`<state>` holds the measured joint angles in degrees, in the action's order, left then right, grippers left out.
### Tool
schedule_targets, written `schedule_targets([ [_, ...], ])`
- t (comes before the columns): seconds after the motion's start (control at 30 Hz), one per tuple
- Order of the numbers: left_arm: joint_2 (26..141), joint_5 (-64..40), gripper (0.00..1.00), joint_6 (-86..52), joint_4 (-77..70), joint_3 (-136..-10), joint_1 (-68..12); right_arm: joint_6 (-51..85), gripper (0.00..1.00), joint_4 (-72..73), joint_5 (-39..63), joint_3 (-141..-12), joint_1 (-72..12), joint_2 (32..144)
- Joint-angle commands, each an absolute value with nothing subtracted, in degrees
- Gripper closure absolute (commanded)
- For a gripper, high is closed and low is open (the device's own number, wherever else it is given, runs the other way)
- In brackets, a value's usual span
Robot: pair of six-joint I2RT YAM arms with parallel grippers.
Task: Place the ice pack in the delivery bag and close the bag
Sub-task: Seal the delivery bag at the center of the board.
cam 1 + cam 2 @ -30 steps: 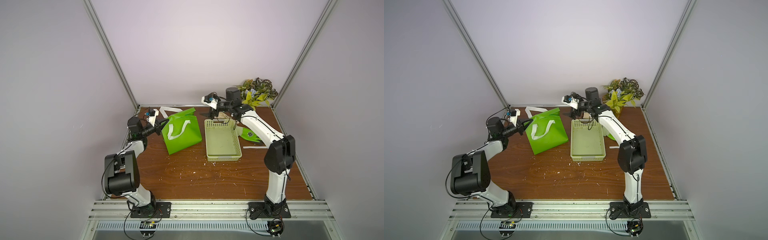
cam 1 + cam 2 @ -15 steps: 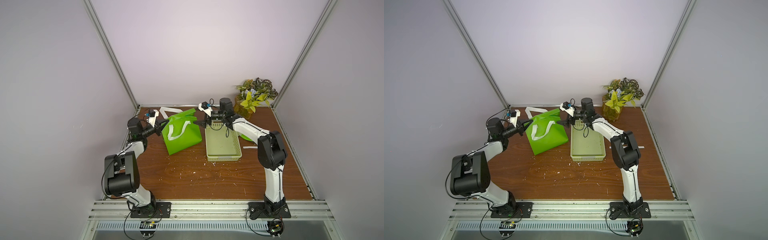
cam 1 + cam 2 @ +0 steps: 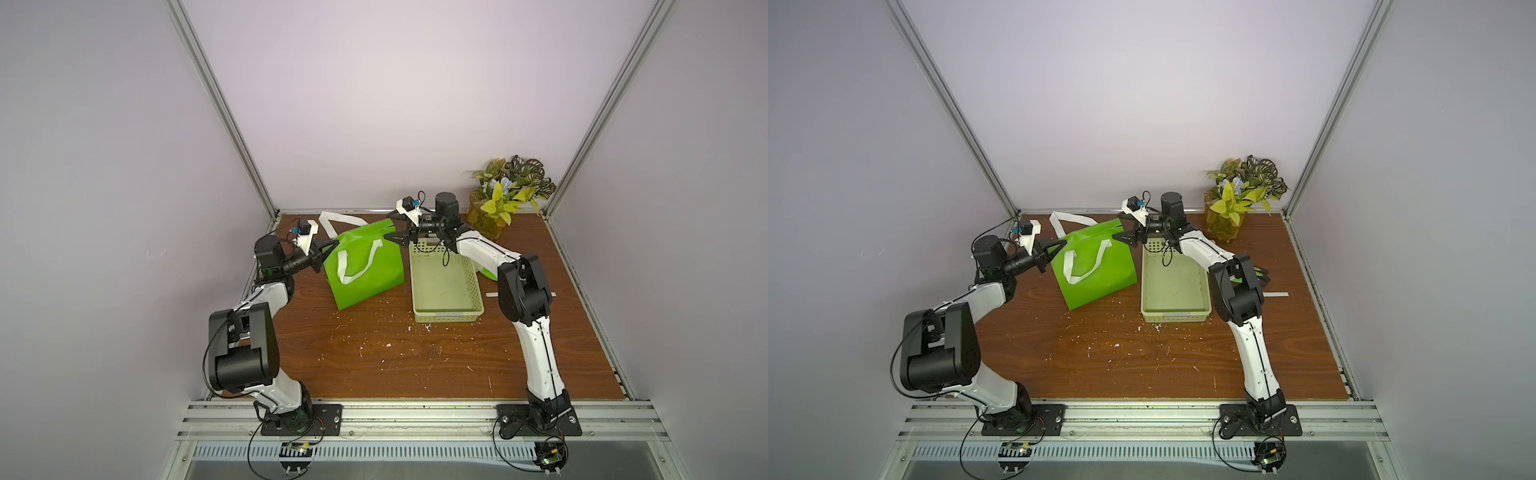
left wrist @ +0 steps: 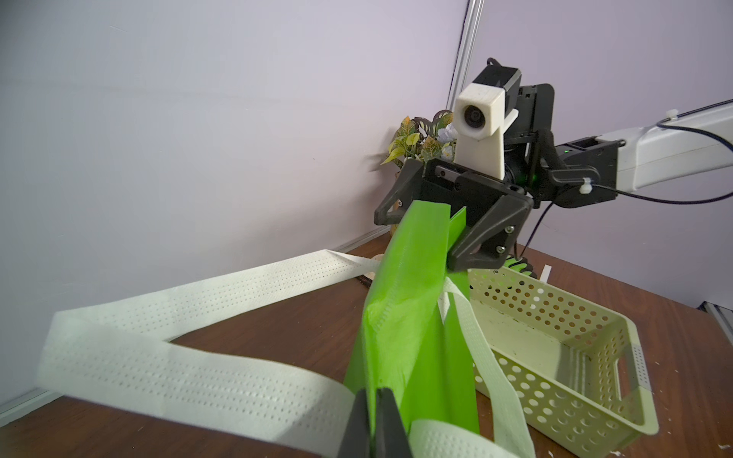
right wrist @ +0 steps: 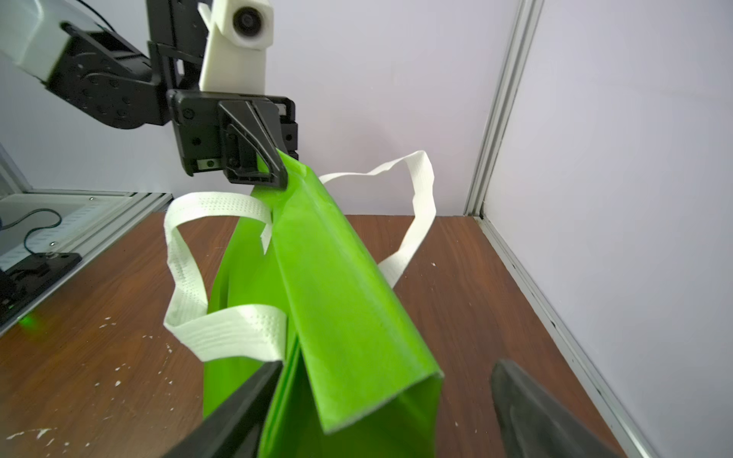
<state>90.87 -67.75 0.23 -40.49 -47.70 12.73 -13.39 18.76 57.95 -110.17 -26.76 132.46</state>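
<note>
Here the bag (image 3: 386,266) stands flat, long axis left to right, left gripper (image 3: 329,252) pinched on its left corner, right gripper (image 3: 390,237) open wide astride its right corner; no ice pack shows

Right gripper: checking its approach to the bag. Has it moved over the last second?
Yes. The right gripper moved from the far end of the basket to the top corner of the delivery bag, jaws open around it.
</note>
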Motion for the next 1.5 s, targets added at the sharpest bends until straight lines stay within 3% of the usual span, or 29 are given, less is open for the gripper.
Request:
schedule_targets([
  [0.0,90.8,-70.9,1.00,1.5,-41.3,-47.3,12.3,-12.1,0.16,18.3,61.4,-114.7,-26.5,133.6],
  [0.23,90.8,-72.0,1.00,1.5,-41.4,-47.3,12.3,-10.4,0.25,17.4,63.7,-120.7,-26.6,137.5],
  [0.57,92.4,-74.5,1.00,-1.8,-46.7,-47.0,12.3,-11.4,0.34,18.2,64.9,-117.8,-26.5,137.5],
  [0.7,92.4,-75.0,1.00,-1.6,-46.7,-46.6,12.3,-13.5,0.49,16.0,64.5,-117.9,-26.3,137.6],
  [0.87,92.3,-75.3,1.00,-1.2,-46.6,-45.9,12.4,-14.1,0.58,15.3,64.0,-117.9,-25.9,137.8],
  [1.03,92.1,-75.1,1.00,1.5,-43.1,-45.8,12.4,-15.2,0.57,13.7,63.4,-117.4,-25.5,137.7],
  [1.1,91.8,-74.5,1.00,5.3,-37.5,-46.9,12.3,-15.6,0.49,13.3,63.2,-116.9,-25.4,137.5],
  [1.23,91.0,-73.6,1.00,15.5,-23.4,-49.9,12.3,-16.0,0.47,13.8,62.7,-115.1,-25.2,137.0],
  [1.27,90.9,-73.5,1.00,17.0,-21.2,-50.3,12.3,-15.6,0.49,14.2,62.7,-114.9,-25.2,137.0],
  [1.47,90.8,-73.2,1.00,19.3,-17.9,-50.8,12.3,-11.9,0.86,18.4,64.0,-114.5,-25.5,136.8],
])
